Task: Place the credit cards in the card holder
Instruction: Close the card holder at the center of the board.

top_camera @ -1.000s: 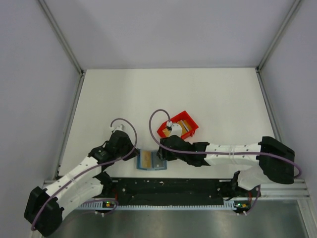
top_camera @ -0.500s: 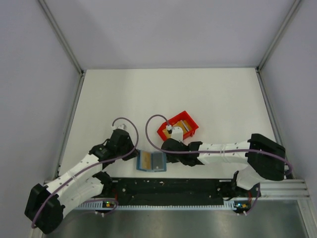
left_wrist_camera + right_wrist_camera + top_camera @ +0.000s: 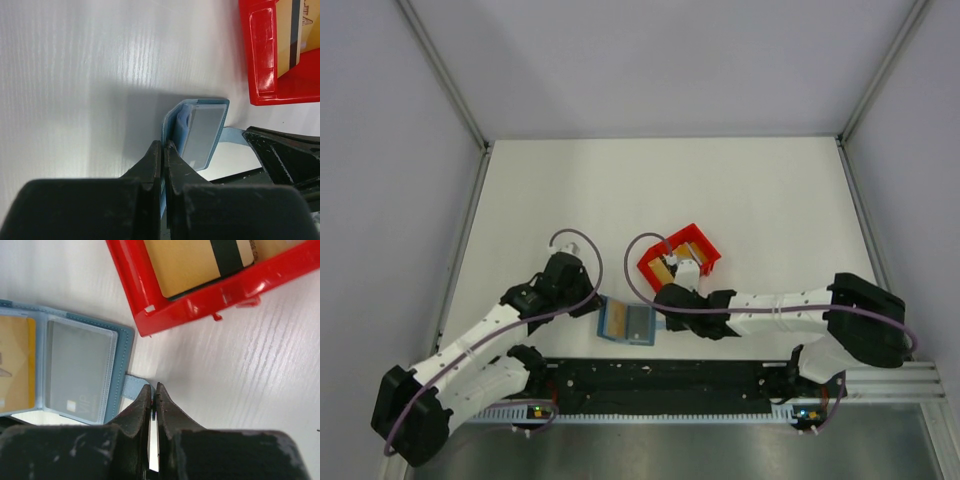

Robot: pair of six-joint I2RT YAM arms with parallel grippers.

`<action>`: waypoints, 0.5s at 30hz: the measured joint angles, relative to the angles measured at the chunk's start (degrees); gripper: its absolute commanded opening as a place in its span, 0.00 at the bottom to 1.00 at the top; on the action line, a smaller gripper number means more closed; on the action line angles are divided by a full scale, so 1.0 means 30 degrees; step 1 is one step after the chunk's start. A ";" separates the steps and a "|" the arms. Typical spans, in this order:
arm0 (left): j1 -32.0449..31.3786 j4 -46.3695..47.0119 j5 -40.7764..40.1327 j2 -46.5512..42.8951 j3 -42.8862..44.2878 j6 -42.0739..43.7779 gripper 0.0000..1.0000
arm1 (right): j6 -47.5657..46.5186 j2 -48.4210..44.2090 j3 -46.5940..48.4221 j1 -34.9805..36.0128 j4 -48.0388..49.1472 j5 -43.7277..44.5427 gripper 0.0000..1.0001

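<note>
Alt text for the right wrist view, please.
The right gripper, jaws shut, has its tips at the light-blue tab of the open card holder, which shows a gold card in one pocket beside a grey pocket. Beyond them, a red bin holds a tan card with a black stripe.

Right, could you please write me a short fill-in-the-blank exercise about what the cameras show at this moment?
1. The loose cards sit in a ____ bin.
2. The gold card in that bin bears a ____ stripe.
3. The card holder lies ____ on the table, with a second card in one pocket.
4. The left gripper and the right gripper both have their jaws ____.

Missing words: red; black; open; shut
</note>
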 measured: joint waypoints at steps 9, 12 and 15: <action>-0.1107 0.0415 0.0357 0.2186 0.1326 -0.0146 0.02 | 0.2069 -0.1377 -0.3526 0.0036 0.3271 -0.0015 0.00; -0.2018 0.0933 0.0364 0.2849 0.1596 -0.0525 0.06 | 0.2477 -0.1421 -0.3810 0.0036 0.3738 0.0036 0.00; -0.2769 0.1632 0.0415 0.3177 0.1654 -0.1013 0.17 | 0.2710 -0.1435 -0.3912 0.0036 0.3949 0.0058 0.00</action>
